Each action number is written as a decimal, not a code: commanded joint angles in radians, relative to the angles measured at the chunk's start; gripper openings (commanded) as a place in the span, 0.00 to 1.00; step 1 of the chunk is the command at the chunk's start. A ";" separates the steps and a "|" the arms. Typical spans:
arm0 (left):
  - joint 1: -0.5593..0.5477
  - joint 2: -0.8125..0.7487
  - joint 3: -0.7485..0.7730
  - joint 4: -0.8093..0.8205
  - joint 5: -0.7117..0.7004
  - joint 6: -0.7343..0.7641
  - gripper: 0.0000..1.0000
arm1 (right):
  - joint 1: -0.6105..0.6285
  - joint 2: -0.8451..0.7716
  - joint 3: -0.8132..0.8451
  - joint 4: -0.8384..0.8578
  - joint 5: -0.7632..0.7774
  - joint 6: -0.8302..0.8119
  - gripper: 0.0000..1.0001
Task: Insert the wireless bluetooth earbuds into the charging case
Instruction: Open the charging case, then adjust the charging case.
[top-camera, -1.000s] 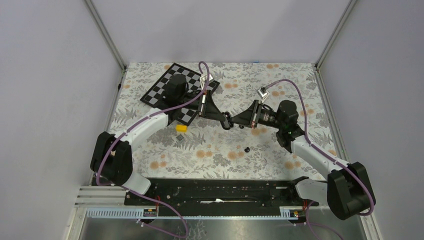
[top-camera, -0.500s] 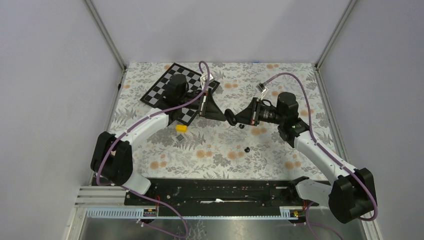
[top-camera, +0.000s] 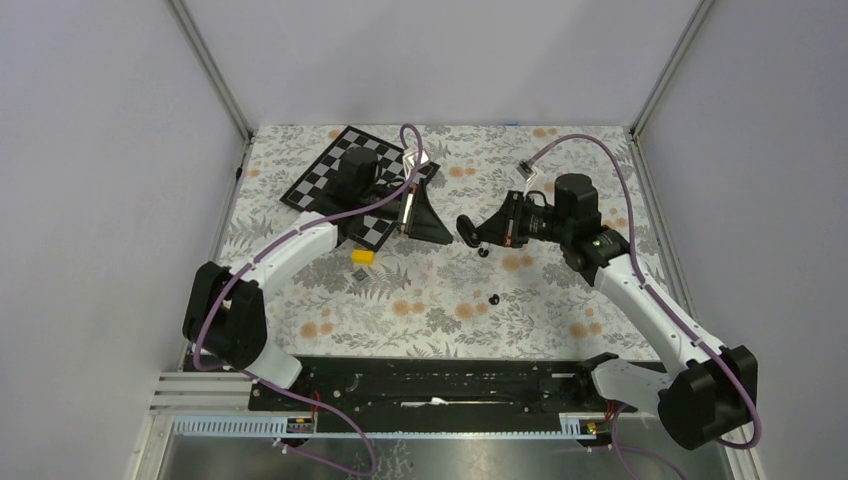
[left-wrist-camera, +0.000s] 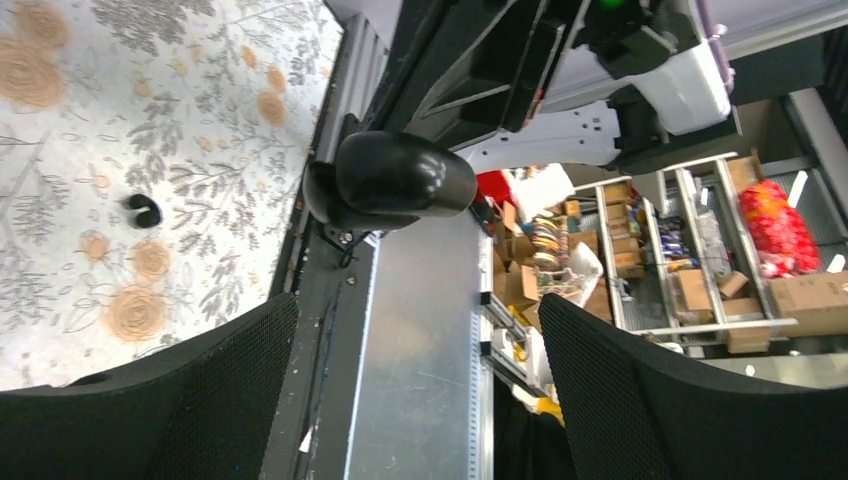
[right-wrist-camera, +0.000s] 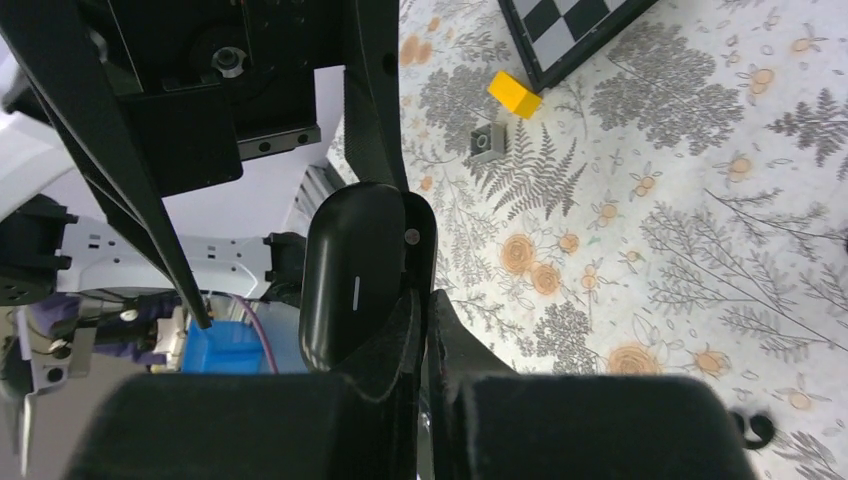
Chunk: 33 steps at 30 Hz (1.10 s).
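Showing a glossy black charging case (right-wrist-camera: 355, 290) pinched at its lower end by the right claw (right-wrist-camera: 420, 330), whose fingers are closed tight on it with no gap between them. Held in the air above the middle of the table (top-camera: 560, 320), clear of the flowered cloth, rounded end aimed toward the left claw (top-camera: 447, 234). Close to that claw's tips, yet apart from them.

Left claw spread wide and gripping nothing. In its own wrist view, two black padded fingers at the bottom corners, with the case floating beyond them in the open gap.

On the cloth, nearer the arm bases than the case, one loose black earbud (top-camera: 493, 298), well apart from both claws and touching nothing. Almost beneath the right claw, a second tiny dark speck (top-camera: 483, 252), too small to identify from above. Cannot tell from any view whether the case holds an earbud inside.

Further left, a small yellow block (top-camera: 362, 257) lying just beside the near corner of a black-and-white checkered board (top-camera: 340, 165). Near the block, in the right wrist view, a small flat grey piece (right-wrist-camera: 487, 143) resting on a fern pattern. Left arm reaching across the checkered board; purple cables looping over both arms.
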 joint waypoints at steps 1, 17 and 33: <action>0.009 -0.014 0.104 -0.173 -0.063 0.145 0.93 | 0.000 -0.041 0.105 -0.162 0.107 -0.134 0.00; -0.020 0.051 0.299 -0.526 -0.539 0.176 0.86 | 0.167 0.058 0.247 -0.484 0.936 -0.333 0.00; -0.133 0.197 0.321 -0.351 -0.631 -0.030 0.72 | 0.218 0.087 0.196 -0.455 1.015 -0.270 0.00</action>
